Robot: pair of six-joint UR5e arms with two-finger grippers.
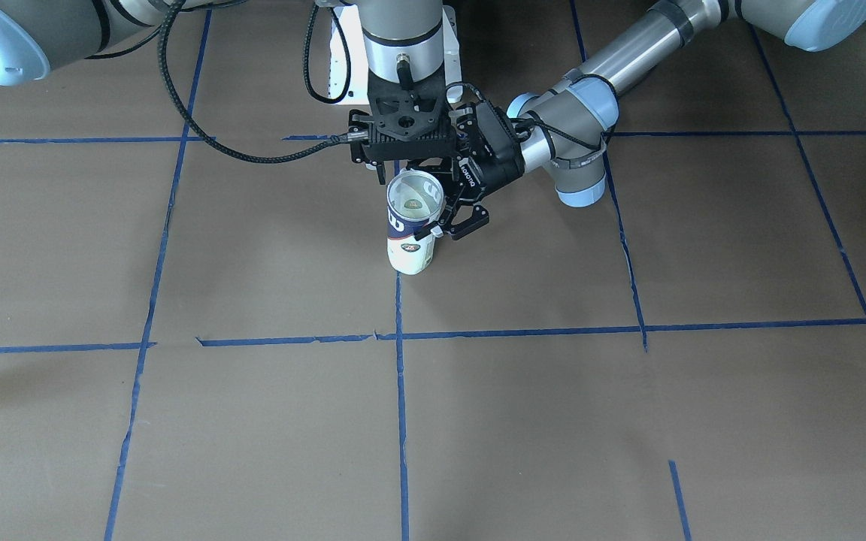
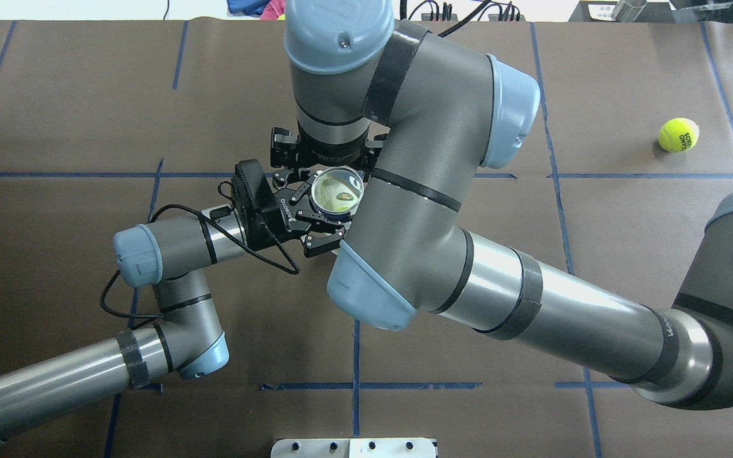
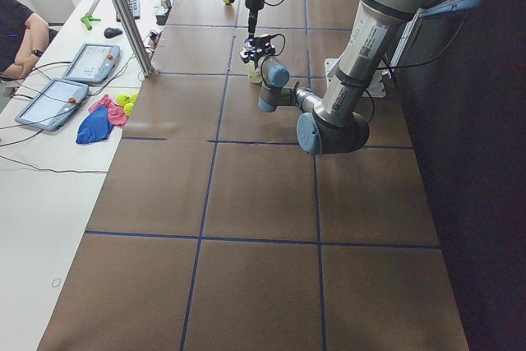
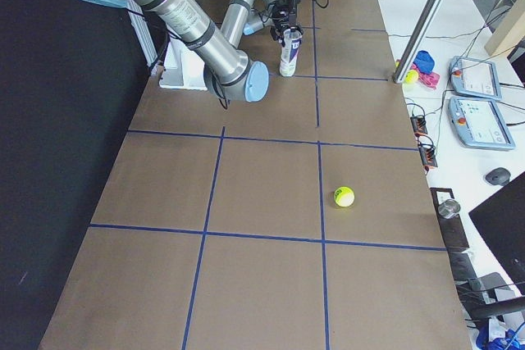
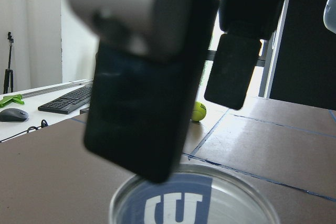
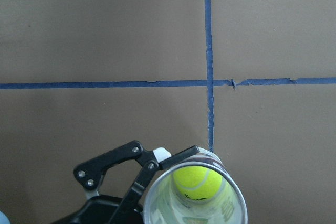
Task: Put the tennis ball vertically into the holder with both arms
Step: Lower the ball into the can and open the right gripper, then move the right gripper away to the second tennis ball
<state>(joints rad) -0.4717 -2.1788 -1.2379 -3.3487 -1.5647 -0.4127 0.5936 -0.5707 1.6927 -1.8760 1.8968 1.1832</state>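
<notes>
slim white-and-navy tennis-ball can (image 1: 410, 252) stands upright on matte brown table (image 1: 252, 263), silvery rim up, fuzzy yellow ball (image 6: 197, 181) inside. black left gripper (image 1: 418, 225) clamped on its wall near the rim. right gripper (image 5: 194, 114) hangs over the mouth, pads apart i think, view blurred

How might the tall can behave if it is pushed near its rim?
The can is tall and slim on a small base, so it would probably tip rather than slide. With only one ball visible inside, it is likely light.
</notes>
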